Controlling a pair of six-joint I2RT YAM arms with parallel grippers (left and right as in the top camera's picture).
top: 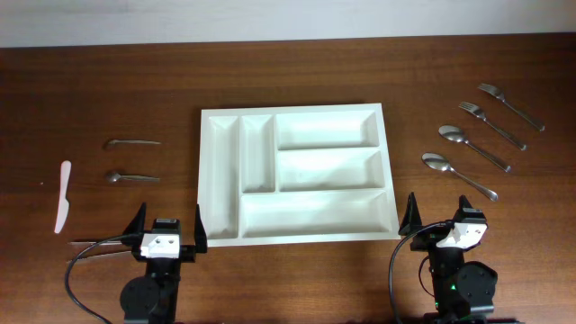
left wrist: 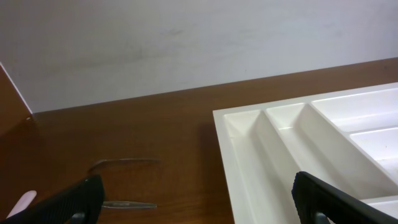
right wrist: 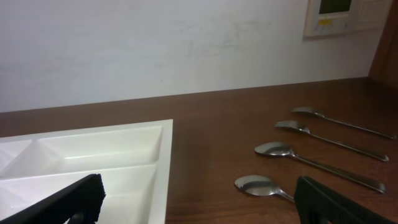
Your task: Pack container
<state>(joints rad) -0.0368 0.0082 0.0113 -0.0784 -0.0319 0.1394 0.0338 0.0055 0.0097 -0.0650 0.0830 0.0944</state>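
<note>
Bench [top: 108, 81] of dark wood grain carries the container [top: 220, 171], a smooth white plastic five-compartment rectangle lying at its centre. Left claw [top: 169, 220] and right claw [top: 441, 216] stand wide at its near corners, gripping nothing. Shiny steel forks [top: 491, 124] and long spoons [top: 474, 147] lie to its right. A flat white knife [top: 63, 196] and two small spoons [top: 132, 177] lie to its left.

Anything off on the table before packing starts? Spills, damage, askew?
Nothing stands out. The container sits square and empty, with no visible cracks or spills. Two forks and two spoons lie in a neat row to its right; two small spoons and a white knife lie to its left.
</note>
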